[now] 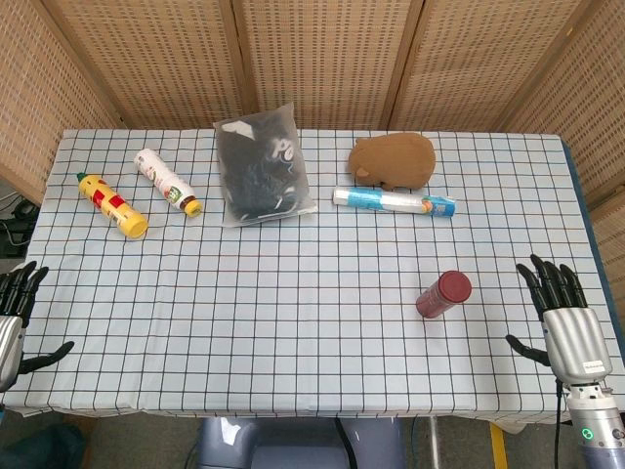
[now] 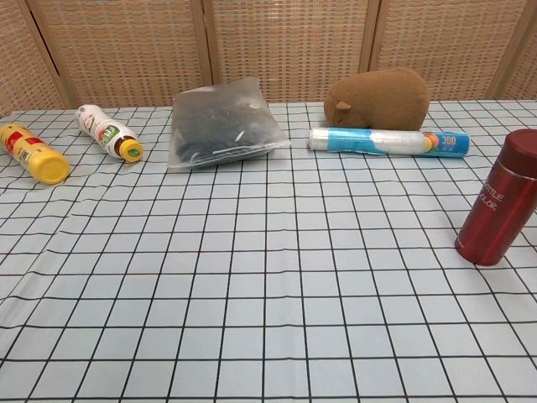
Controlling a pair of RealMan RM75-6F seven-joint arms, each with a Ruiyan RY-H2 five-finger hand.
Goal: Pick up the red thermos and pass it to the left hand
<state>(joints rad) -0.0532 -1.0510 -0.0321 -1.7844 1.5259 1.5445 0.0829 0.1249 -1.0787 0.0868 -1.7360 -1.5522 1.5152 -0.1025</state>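
Note:
The red thermos [image 1: 443, 294] stands upright on the checked tablecloth, right of centre; in the chest view the thermos [image 2: 506, 198] shows white lettering on its side. My right hand [image 1: 564, 318] hovers at the table's right edge, fingers spread and empty, a short way right of the thermos. At the left front corner my left hand [image 1: 18, 315] also has its fingers spread and holds nothing. Neither hand shows in the chest view.
Along the back lie a yellow bottle [image 1: 113, 205], a white bottle [image 1: 167, 181], a dark plastic bag [image 1: 261, 166], a brown plush toy [image 1: 393, 161] and a blue-white tube [image 1: 394, 202]. Wicker screens [image 1: 312, 59] close off the rear.

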